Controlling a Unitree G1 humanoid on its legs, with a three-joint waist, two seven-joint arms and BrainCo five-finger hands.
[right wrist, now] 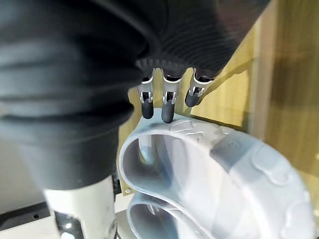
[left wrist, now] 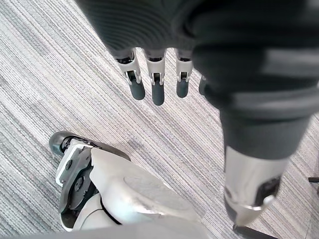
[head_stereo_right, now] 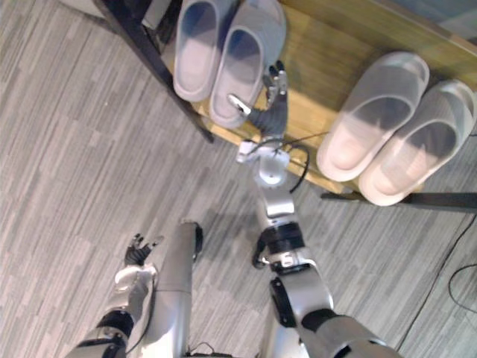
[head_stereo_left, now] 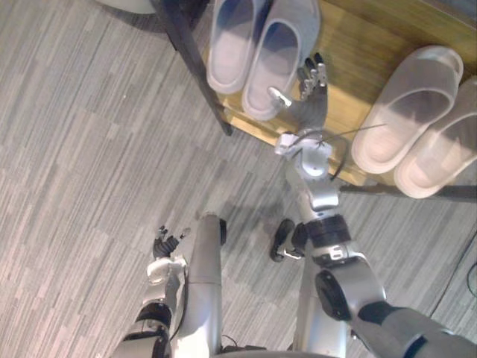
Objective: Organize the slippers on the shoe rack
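Observation:
A pair of grey slippers (head_stereo_left: 237,41) lies side by side at the left end of the wooden rack shelf (head_stereo_left: 358,52). My right hand (head_stereo_left: 313,101) reaches onto the shelf beside the pair's right slipper (head_stereo_left: 282,52). Its fingers (right wrist: 168,107) are straight, with their tips at the slipper's strap (right wrist: 214,169), and the thumb (head_stereo_left: 280,97) rests against the slipper's heel end. A second pair of pale pink slippers (head_stereo_left: 410,104) sits at the shelf's right end. My left hand (head_stereo_left: 165,250) hangs low over the carpet with relaxed fingers (left wrist: 157,92) that hold nothing.
The rack's black metal leg (head_stereo_left: 194,60) runs down along the shelf's left edge, and a black bar (head_stereo_left: 417,192) lies along its front right. Grey striped carpet (head_stereo_left: 89,164) spreads to the left of the rack. Bare wood shows between the two pairs.

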